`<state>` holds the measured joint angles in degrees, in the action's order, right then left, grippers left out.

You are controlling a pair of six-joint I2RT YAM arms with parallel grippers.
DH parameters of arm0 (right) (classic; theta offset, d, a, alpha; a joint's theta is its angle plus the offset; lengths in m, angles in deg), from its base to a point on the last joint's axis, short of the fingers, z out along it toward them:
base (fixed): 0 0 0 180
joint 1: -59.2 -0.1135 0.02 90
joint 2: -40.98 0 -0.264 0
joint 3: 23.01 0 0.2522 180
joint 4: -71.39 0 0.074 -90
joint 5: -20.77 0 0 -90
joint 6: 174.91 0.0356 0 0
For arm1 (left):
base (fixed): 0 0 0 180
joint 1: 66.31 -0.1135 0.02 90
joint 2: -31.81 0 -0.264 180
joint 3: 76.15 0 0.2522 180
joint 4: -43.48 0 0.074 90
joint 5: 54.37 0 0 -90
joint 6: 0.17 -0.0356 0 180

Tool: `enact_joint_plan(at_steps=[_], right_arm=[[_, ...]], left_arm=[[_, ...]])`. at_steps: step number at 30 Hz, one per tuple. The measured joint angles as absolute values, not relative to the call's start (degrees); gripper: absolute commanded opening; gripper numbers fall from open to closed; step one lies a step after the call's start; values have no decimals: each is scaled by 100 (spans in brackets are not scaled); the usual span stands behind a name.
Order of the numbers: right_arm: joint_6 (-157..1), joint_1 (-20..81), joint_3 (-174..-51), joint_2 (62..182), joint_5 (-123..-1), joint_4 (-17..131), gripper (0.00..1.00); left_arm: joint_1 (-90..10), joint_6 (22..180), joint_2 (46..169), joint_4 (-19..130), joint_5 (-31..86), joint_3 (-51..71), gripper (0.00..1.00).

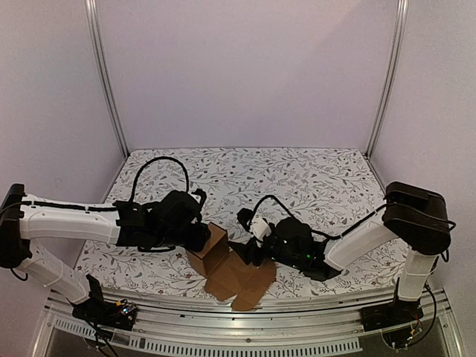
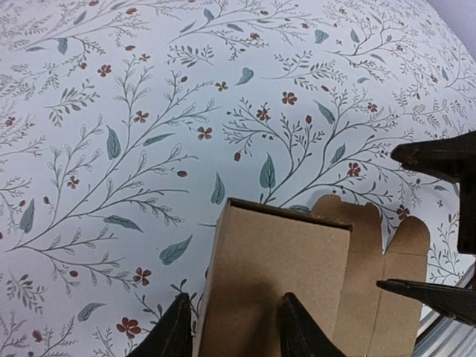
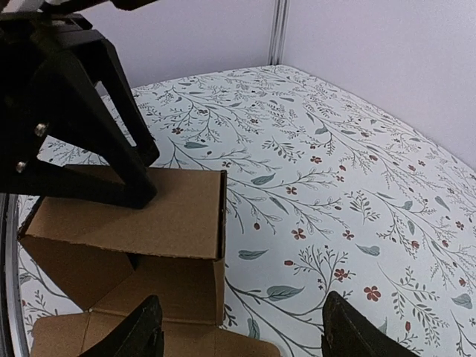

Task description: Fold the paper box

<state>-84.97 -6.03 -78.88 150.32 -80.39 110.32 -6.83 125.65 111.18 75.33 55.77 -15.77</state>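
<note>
The paper box (image 1: 232,281) is brown cardboard, partly folded, lying near the table's front edge between both arms. One section stands raised as a hollow flat sleeve (image 2: 275,268), while flat flaps (image 2: 387,297) spread toward the edge. My left gripper (image 1: 199,236) is part open at that raised section: one finger (image 3: 126,167) is over its top face, and the other is just past its edge. My right gripper (image 1: 253,251) hovers just right of the box, jaws wide apart (image 3: 244,301), holding nothing. Its left finger (image 3: 145,331) hangs over a flat flap.
A floral tablecloth (image 1: 297,178) covers the table. A metal rail (image 1: 245,309) runs along the front edge just beyond the flaps. Purple walls with upright posts (image 1: 108,74) enclose the back and sides. Black cables (image 1: 160,163) loop above each arm.
</note>
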Motion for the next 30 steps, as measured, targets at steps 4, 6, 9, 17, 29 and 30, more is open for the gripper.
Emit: enact_joint_plan(at_steps=[4, 6, 9, 17, 29, 30], right_arm=[[-8225, -603, -7813, 13983, -7973, 9724, 74], [-8042, -601, -7818, 13509, -7958, 9097, 75], [-7633, -585, -7897, 12936, -7919, 7993, 76], [-6084, -441, -7977, 12470, -7588, 5891, 75], [-3955, -308, -7584, 12503, -6489, 5578, 73], [-3819, -292, -7536, 12573, -6399, 5679, 73]], left_arm=[[-716, 12565, 11041, 7522, 5584, -1669, 40], [-742, 12567, 10987, 7507, 5584, -1728, 40], [-777, 12597, 10877, 7432, 5584, -1864, 40], [-886, 12646, 10690, 7253, 5553, -2102, 40], [-1181, 12792, 10523, 6853, 5127, -2401, 39], [-1203, 12803, 10519, 6831, 5087, -2415, 39]])
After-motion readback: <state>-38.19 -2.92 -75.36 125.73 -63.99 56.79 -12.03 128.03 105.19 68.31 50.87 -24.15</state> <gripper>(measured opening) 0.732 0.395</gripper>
